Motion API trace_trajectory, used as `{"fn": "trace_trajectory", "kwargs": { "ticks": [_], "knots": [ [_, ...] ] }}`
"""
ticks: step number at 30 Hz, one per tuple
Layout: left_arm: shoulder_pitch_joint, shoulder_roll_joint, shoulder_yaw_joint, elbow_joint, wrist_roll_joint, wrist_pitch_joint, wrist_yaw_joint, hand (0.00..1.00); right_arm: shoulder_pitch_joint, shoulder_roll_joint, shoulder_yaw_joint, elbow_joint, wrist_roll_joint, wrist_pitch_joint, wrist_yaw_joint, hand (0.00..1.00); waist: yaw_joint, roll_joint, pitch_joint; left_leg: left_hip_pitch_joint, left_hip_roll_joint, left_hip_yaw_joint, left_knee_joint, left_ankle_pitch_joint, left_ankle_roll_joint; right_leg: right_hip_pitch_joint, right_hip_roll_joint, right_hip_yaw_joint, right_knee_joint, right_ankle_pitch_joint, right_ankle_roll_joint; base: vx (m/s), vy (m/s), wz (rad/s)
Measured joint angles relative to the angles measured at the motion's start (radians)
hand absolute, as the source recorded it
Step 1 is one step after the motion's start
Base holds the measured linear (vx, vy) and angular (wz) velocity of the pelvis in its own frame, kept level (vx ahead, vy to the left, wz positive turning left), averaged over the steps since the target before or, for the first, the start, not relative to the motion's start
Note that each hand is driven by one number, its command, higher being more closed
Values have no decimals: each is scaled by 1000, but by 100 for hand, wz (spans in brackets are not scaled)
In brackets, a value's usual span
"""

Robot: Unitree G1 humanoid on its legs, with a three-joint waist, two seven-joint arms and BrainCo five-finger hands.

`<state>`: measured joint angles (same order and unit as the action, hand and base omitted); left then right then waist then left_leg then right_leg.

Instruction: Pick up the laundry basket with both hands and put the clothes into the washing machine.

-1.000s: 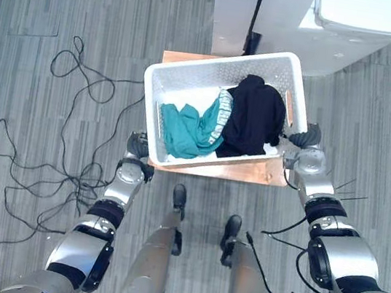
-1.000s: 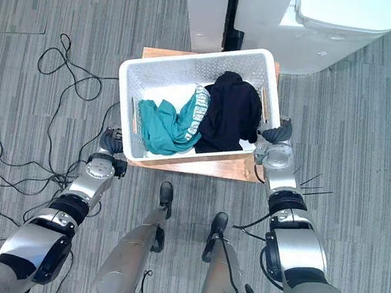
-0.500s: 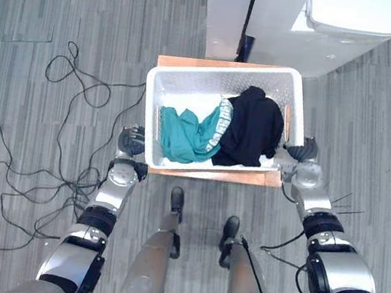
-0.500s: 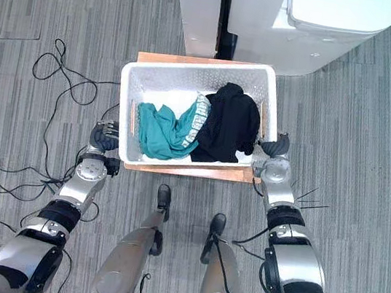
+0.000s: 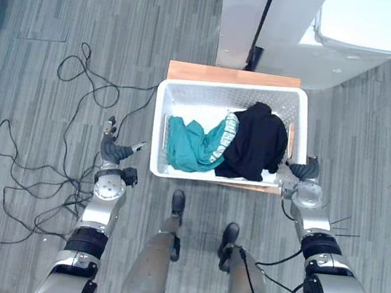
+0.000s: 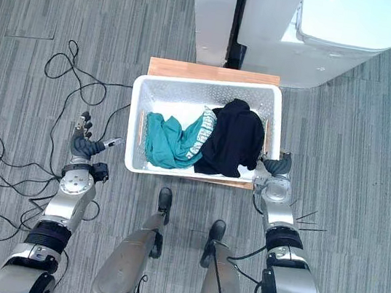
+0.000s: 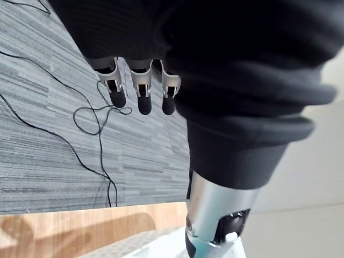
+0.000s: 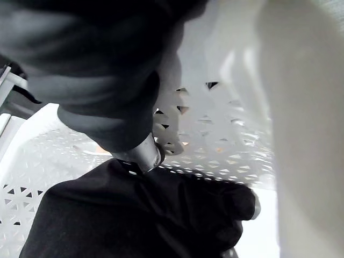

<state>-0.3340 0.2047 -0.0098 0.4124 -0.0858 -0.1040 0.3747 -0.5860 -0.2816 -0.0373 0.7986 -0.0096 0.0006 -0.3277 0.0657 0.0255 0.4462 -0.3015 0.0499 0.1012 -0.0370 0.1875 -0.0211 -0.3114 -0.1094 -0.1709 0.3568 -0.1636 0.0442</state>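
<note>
Laundry basket (image 5: 224, 99) sits flat on the low wooden bench (image 5: 228, 76), long side across the view. Inside it: teal garment (image 5: 190, 144) on the 9 o'clock half, black garment (image 5: 257, 141) on the 3 o'clock half, the two overlapping mid-basket.

Handling, my read:
- Perforated plastic shell, stiff, light with only two soft items, which could slide if it tips.
- Hold the short end walls at 3 and 9 o'clock, under the rim, and keep it level.

Right robot hand (image 5: 303, 171) is against the basket's 4 o'clock corner. Can't tell whether it is clamped on the rim.

Left robot hand (image 5: 112, 152) is well clear at 8 o'clock over the floor, fingers (image 7: 141, 97) straight and apart, holding nothing. It needs to come onto the 9 o'clock wall before any lift.

Washing machine (image 5: 367, 32) is at 1 o'clock past the bench, with a white cabinet (image 5: 240, 17) at 12.
</note>
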Motion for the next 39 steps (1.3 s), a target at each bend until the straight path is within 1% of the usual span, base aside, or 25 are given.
{"fn": "trace_trajectory", "kwargs": {
  "ticks": [2,4,6,7,9,10,11,12,15,19,25,27,28,29,30,31,33,35,36,39],
  "knots": [
    [-21,-7,-41,21,1,0,-4,0,-1,1,1,0,0,1,0,100,-1,0,0,0,0,-1,0,1,-1,0,0,0,0,0,0,0,0,0],
    [-76,-15,-83,89,7,6,-4,0,-6,2,3,1,0,1,0,100,-1,0,0,-5,0,-1,0,3,-3,-6,0,-1,2,0,0,0,0,0],
    [-145,-27,-116,190,24,17,-4,0,-26,11,22,2,0,2,0,100,-24,0,0,-16,1,-3,0,5,-6,-19,0,-2,4,0,0,0,0,0],
    [-158,-31,-114,215,32,21,0,0,-33,15,28,3,0,2,0,100,-28,0,0,-18,1,-1,0,6,-6,-24,1,1,5,0,0,0,-10,-10],
    [-208,-29,-99,325,63,35,3,0,-47,21,47,4,0,2,0,100,-36,0,0,-18,5,10,0,6,-6,-31,4,12,7,1,-1,12,-17,-14],
    [-216,-25,-95,341,73,38,3,100,-51,23,48,7,0,2,0,100,-37,0,0,-18,6,10,0,6,-6,-32,5,12,7,2,-1,23,-22,-6],
    [-234,-20,-96,383,106,55,-2,100,-60,29,50,12,0,4,0,100,-42,-1,0,-19,8,12,0,6,-6,-33,7,14,6,3,-3,23,-19,-5],
    [-240,-14,-92,408,126,57,-2,100,-68,31,61,12,0,6,0,100,-48,-1,0,-21,9,15,0,6,-6,-37,8,17,6,4,-4,20,-16,-7],
    [-243,-14,-55,414,160,62,-3,100,-85,31,79,17,2,6,0,100,-47,-1,0,-24,17,35,0,5,-7,-47,18,37,-5,18,-6,6,-11,-21],
    [-259,-15,-27,416,169,74,-3,100,-89,33,83,18,18,6,0,100,-48,-1,0,-31,21,36,1,5,-7,-52,22,39,-10,23,-7,-2,-3,-3],
    [-227,-12,-29,394,155,81,-5,100,-59,41,75,-21,32,8,0,100,-49,-1,0,-25,21,36,1,5,-7,-44,23,39,-11,23,-7,29,-5,0],
    [-147,-16,-31,298,136,96,-4,100,14,63,44,-104,37,9,-1,100,-49,-1,0,-12,21,36,-2,4,-8,-30,22,38,-17,22,-7,84,-7,1],
    [-120,-17,-32,271,134,98,-3,100,38,70,40,-130,37,9,-1,100,-49,-1,0,-8,21,36,-4,3,-8,-23,22,37,-22,22,-7,84,-8,-1],
    [-61,-17,-36,208,125,100,-3,100,88,80,39,-183,37,9,-1,100,-50,-1,0,8,21,36,-11,3,-9,-7,24,37,-32,22,-7,90,-12,-2],
    [7,-17,-43,133,115,101,-2,100,146,90,40,-241,37,9,-1,100,-50,-1,0,28,21,37,-19,0,-12,12,25,37,-42,22,-7,87,-13,-4],
    [41,-18,-47,98,115,101,-2,100,176,96,39,-269,37,9,-1,100,-50,-1,0,37,22,37,-19,-4,-17,24,26,38,-47,22,-7,79,-11,-3],
    [161,-20,-58,-38,114,101,-2,100,287,116,39,-390,36,8,4,100,-52,-2,-4,73,23,42,-19,-17,-20,67,29,42,-70,22,-7,58,-3,-7],
    [229,-21,-59,-112,114,101,-3,100,354,127,39,-466,35,6,11,100,-51,-5,-13,93,25,53,-18,-26,-22,86,32,54,-84,22,-6,34,4,-20],
    [296,-18,-59,-167,114,101,-3,100,412,136,39,-531,34,5,26,100,-53,-11,-41,104,29,70,-17,-37,-22,96,38,70,-104,27,-1,49,2,-38],
    [412,-19,-59,-257,96,101,-15,100,528,156,42,-646,16,4,55,100,-53,-30,-108,134,42,125,-15,-65,-25,119,54,122,-166,53,2,75,0,-56]
  ]
}}
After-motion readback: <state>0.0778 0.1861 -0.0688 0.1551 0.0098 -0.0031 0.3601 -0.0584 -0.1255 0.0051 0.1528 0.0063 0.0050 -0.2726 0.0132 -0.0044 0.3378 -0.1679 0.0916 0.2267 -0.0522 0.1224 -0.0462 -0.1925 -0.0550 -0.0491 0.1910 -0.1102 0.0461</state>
